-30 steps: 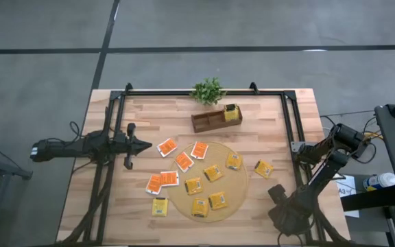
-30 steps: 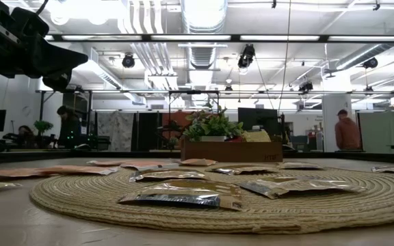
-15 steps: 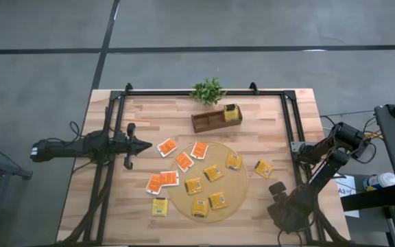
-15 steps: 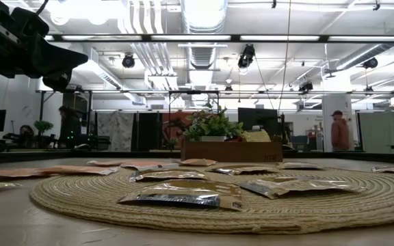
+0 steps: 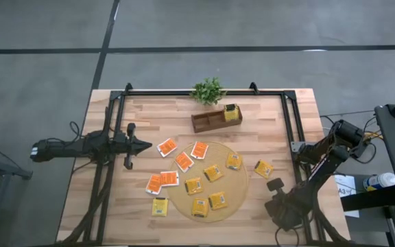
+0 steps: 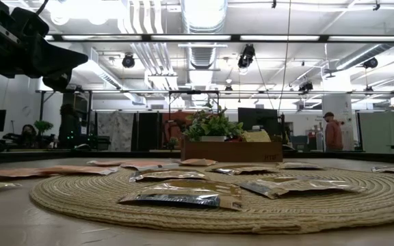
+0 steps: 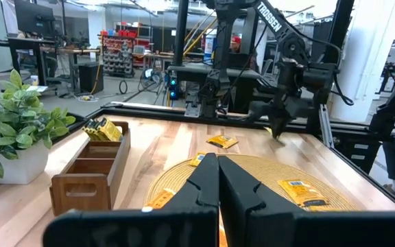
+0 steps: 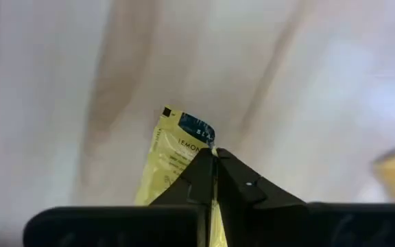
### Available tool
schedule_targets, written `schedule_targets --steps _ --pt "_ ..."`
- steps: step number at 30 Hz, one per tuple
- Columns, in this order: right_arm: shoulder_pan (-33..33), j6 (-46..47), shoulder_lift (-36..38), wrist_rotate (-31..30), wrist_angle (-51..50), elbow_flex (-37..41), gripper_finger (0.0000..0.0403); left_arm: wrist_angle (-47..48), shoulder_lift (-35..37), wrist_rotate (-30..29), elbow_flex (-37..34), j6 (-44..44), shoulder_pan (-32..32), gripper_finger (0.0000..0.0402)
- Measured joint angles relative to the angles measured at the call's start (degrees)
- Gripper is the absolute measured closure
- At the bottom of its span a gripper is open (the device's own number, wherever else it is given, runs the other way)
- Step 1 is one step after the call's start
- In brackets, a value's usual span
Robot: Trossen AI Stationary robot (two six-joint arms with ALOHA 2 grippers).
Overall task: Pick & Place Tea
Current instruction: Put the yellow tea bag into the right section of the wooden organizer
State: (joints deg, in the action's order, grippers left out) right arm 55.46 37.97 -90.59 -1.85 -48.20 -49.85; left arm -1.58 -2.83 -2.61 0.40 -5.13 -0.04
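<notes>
right wrist view: right jaws (image 8: 213, 159) clenched on a yellow tea packet (image 8: 173, 154), flat, light, likely slippery, best pinched at an edge; left jaws (image 7: 218, 180) clenched empty, table's 9 o'clock

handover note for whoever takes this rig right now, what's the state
Left end effector: shut, empty, hovering over the table's left side, beside the orange packets.
Right end effector: shut on a yellow packet, over bare wood at the table's right front.
Tea: seven yellow and five orange packets lie loose, on and around the mat. Yellow tea sits in one end compartment of the box.
Done: some tea boxed.
Left: probably box the held packet, then the loose ones.
</notes>
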Motion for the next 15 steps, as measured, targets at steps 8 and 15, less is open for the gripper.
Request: schedule_targets --steps 8,15 --pt "-7.3 -3.3 1.2 -12.4 -8.6 -8.3 0.0394 0.0 0.0 0.0 0.0 0.0 0.0 0.0402" --pt "-17.6 -1.5 1.3 -23.8 -9.5 -19.1 0.0394 0.0 0.0 0.0 0.0 0.0 0.0 0.0402"
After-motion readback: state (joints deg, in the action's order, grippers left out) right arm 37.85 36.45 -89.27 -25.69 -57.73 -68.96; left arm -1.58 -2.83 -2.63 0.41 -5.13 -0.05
